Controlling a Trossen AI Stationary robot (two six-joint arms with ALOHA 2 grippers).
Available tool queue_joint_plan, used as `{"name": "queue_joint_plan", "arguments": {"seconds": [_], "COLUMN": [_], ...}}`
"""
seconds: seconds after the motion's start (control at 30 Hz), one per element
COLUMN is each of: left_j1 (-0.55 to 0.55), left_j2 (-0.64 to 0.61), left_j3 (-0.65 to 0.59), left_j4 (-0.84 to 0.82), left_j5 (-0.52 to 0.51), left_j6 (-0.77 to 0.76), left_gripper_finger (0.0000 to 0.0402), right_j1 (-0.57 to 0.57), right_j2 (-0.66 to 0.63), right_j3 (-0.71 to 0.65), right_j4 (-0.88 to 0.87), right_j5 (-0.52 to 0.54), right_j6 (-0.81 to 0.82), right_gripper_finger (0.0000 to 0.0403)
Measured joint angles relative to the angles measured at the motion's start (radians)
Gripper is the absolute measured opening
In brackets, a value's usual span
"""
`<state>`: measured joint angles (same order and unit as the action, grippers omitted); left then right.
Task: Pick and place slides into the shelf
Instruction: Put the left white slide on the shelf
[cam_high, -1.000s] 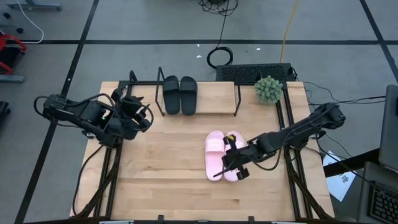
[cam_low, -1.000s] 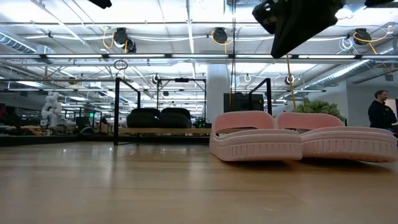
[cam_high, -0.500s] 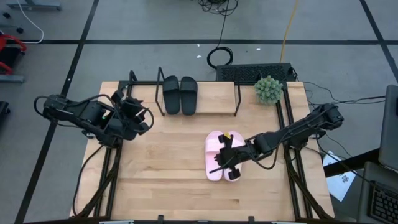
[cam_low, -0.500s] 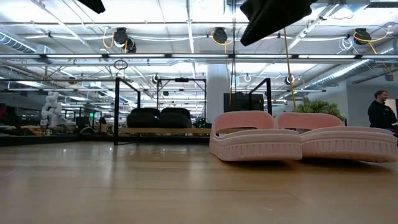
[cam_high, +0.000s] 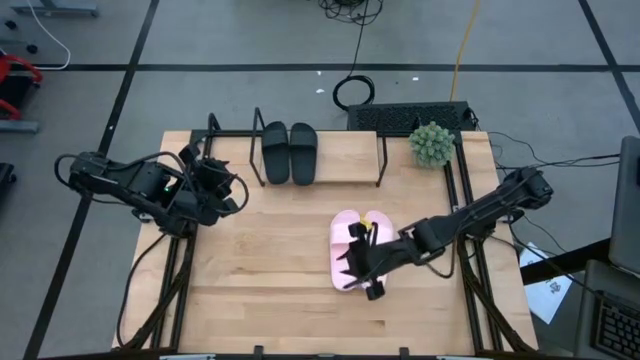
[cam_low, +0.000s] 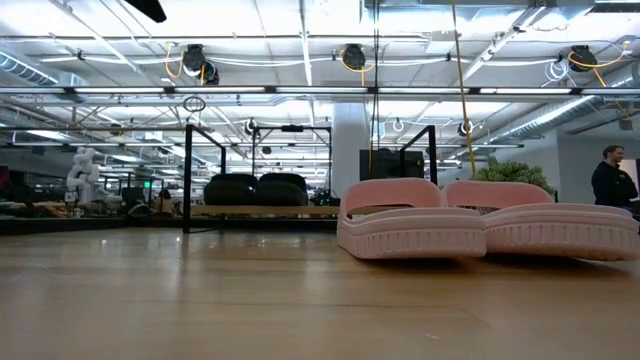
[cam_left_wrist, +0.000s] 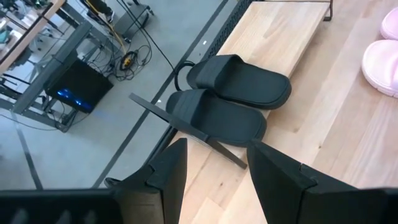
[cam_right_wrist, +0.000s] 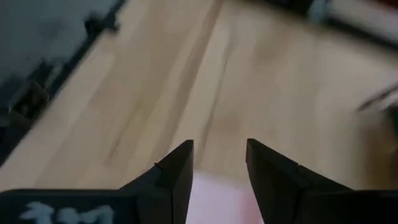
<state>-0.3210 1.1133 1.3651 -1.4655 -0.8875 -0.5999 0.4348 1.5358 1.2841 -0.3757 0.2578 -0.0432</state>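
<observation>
Pink slides (cam_high: 350, 250) lie side by side mid-tabletop (cam_high: 260, 270) in the high view, the right hand (cam_high: 358, 268) over them, probably lining up a grasp; the black slides (cam_high: 289, 152) already sit in the shelf (cam_high: 382, 160). The left hand (cam_high: 222, 180) waits near the shelf's left end. At table height, the pink pair (cam_low: 480, 220) touch, well in front of the shelf. Left wrist: released, empty. Right wrist: fingers (cam_right_wrist: 177, 171) apart, pink just beneath.
</observation>
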Motion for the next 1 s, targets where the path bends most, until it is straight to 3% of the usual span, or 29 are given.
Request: {"name": "queue_joint_plan", "arguments": {"seconds": [0.17, 0.27, 0.4, 0.6, 0.8, 1.0], "left_j1": [0.0, 0.0, 0.0, 0.0, 0.0, 0.0], "left_j2": [0.0, 0.0, 0.0, 0.0, 0.0, 0.0], "left_j3": [0.0, 0.0, 0.0, 0.0, 0.0, 0.0], "left_j4": [-0.004, -0.005, -0.006, -0.033, -0.048, -0.052], "left_j5": [0.0, 0.0, 0.0, 0.0, -0.001, -0.003], "left_j6": [0.021, 0.021, 0.02, 0.02, 0.026, 0.026], "left_gripper_finger": [0.017, 0.017, 0.017, 0.017, 0.017, 0.017], "right_j1": [-0.018, -0.058, -0.081, -0.067, -0.042, -0.018], "right_j2": [0.006, 0.05, 0.174, 0.306, 0.315, 0.316], "right_j3": [0.159, 0.223, 0.26, 0.279, 0.282, 0.271], "right_j4": [0.009, -0.001, -0.153, -0.471, -0.397, -0.429], "right_j5": [0.136, 0.136, 0.159, 0.284, 0.239, 0.209], "right_j6": [-0.198, -0.2, -0.204, -0.091, 0.038, 0.138], "right_gripper_finger": [0.0135, 0.0139, 0.0148, 0.0159, 0.0162, 0.0162]}}
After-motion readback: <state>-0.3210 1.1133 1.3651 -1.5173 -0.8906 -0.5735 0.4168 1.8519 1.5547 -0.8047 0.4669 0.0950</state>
